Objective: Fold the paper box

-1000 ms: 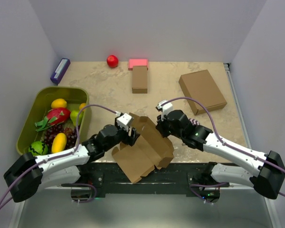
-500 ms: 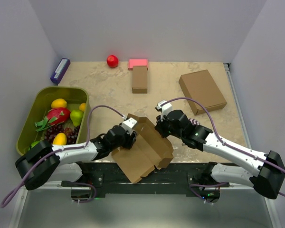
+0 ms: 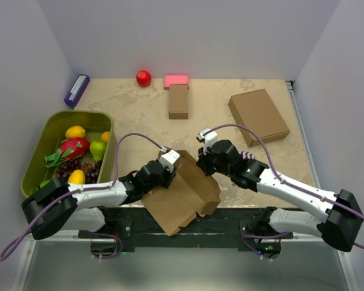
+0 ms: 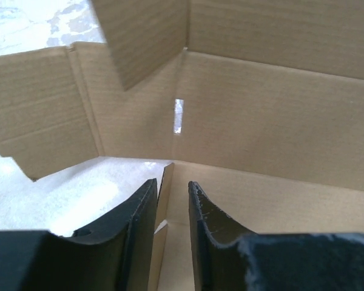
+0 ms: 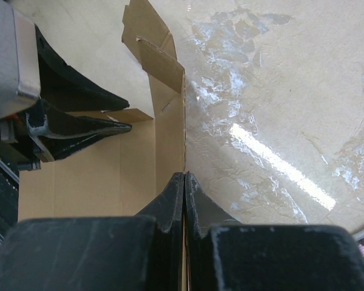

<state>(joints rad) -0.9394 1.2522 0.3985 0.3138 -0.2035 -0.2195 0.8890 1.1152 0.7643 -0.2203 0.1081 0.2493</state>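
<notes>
1. Left arm (image 3: 94, 195): white shell links, black joints, black base block.
2. Right arm (image 3: 291, 187): same white shells and black joints.
3. Left cable (image 3: 133, 134): thin, purple, arching above the arm.
4. Right cable (image 3: 230, 125): purple too.
5. Wrist blocks (image 3: 168, 159): small, white, one on each wrist.
6. Left gripper (image 4: 170, 185): two black curved fingers (image 4: 136, 215) with pale scuffed edges.
7. Right gripper (image 5: 184, 177): black fingers (image 5: 170, 203) tapering to thin tips, with fine dusty scratches.
</notes>
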